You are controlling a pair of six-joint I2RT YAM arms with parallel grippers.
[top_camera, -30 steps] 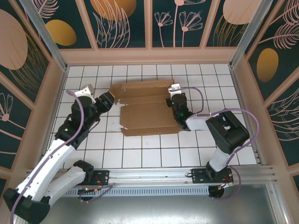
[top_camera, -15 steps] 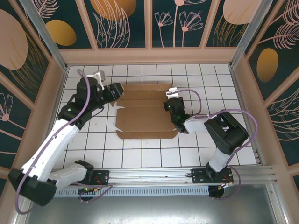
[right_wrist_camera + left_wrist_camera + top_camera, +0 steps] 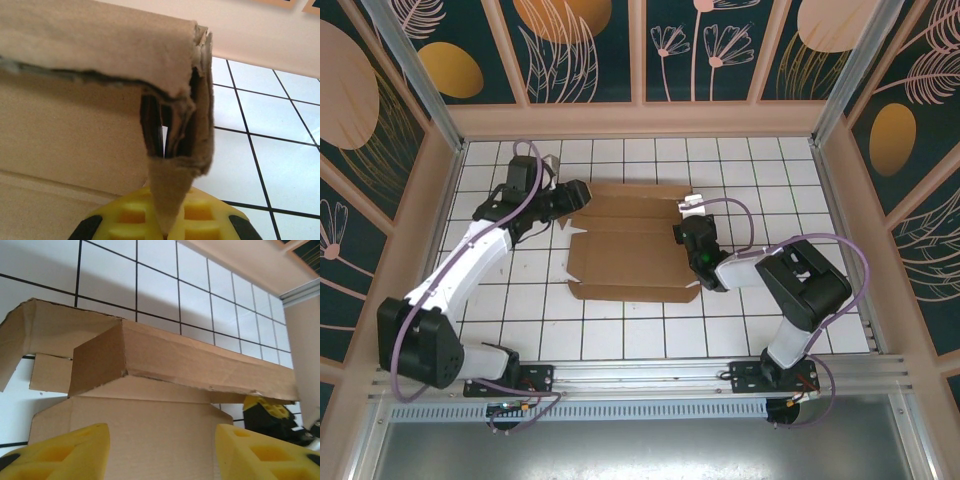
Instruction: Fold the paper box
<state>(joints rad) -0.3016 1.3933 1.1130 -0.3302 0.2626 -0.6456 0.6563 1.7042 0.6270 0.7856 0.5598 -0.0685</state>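
The paper box [image 3: 630, 250] lies as a brown die-cut sheet in the middle of the white tiled table, its back panel raised into a long ridge [image 3: 200, 362]. My left gripper [image 3: 575, 193] is at the sheet's back left corner. In the left wrist view its yellow fingers [image 3: 65, 452] stand wide apart, open [image 3: 162, 455], over a flat panel. My right gripper [image 3: 682, 232] is at the right edge. There it is shut [image 3: 167, 225] on a folded cardboard flap [image 3: 172, 195] that rises between its yellow pads.
Wooden-framed patterned walls [image 3: 440, 200] close in the table on the left, back and right. An aluminium rail [image 3: 720, 375] with both arm bases runs along the near edge. White tiles [image 3: 620, 325] lie bare in front of the sheet.
My left arm has lowered its gripper and carried it a little to the right, staying near the sheet's back left corner. The sheet has slid slightly left. The right gripper holds its flap as before.
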